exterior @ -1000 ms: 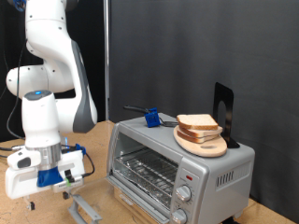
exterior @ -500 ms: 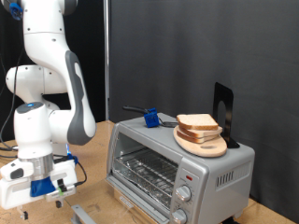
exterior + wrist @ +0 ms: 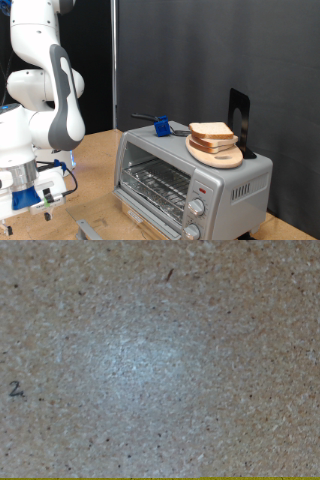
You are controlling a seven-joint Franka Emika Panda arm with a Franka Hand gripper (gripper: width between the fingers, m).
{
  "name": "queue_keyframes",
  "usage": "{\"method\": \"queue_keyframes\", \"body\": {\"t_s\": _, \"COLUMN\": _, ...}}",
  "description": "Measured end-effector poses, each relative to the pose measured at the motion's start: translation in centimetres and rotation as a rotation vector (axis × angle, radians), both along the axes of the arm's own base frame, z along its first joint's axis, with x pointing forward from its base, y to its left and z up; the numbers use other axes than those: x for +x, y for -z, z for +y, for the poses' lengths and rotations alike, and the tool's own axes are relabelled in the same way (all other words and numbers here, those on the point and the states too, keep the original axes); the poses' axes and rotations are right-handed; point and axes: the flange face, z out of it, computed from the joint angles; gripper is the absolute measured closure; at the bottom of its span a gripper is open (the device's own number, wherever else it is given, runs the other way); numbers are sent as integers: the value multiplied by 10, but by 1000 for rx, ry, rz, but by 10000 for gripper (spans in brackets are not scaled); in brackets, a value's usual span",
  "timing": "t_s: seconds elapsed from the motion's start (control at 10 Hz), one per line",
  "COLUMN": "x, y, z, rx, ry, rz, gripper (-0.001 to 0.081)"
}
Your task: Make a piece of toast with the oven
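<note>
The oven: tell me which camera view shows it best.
The exterior view. It shows most of the oven, with its door down, wire rack and knobs, and bread on a wooden plate on top. The wrist view shows none of it, only bare speckled tabletop.

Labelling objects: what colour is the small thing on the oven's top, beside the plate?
Blue small thing, clearest in the exterior view.

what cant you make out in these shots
- Gripper: low at the exterior view's left edge; its fingers are blurred and partly cut off.
- Wrist view: only bare wooden table, no fingers, toast or oven.
- Oven: the exterior view's bottom edge cuts off its lower front.
- Piece of toast: stacked slices overlap on the wooden plate.
</note>
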Motion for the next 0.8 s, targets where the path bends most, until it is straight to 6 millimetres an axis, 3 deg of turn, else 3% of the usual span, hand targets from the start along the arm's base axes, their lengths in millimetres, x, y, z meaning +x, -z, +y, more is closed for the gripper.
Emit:
{"method": "queue_keyframes", "body": {"t_s": 0.2, "x": 1, "y": -6, "z": 6, "rx": 67, "ry": -17, "rz": 18, "gripper": 124}}
{"method": "queue_keyframes", "body": {"t_s": 0.8, "x": 9, "y": -97, "z": 6, "rx": 382, "ry": -4, "rz": 18, "gripper": 124}}
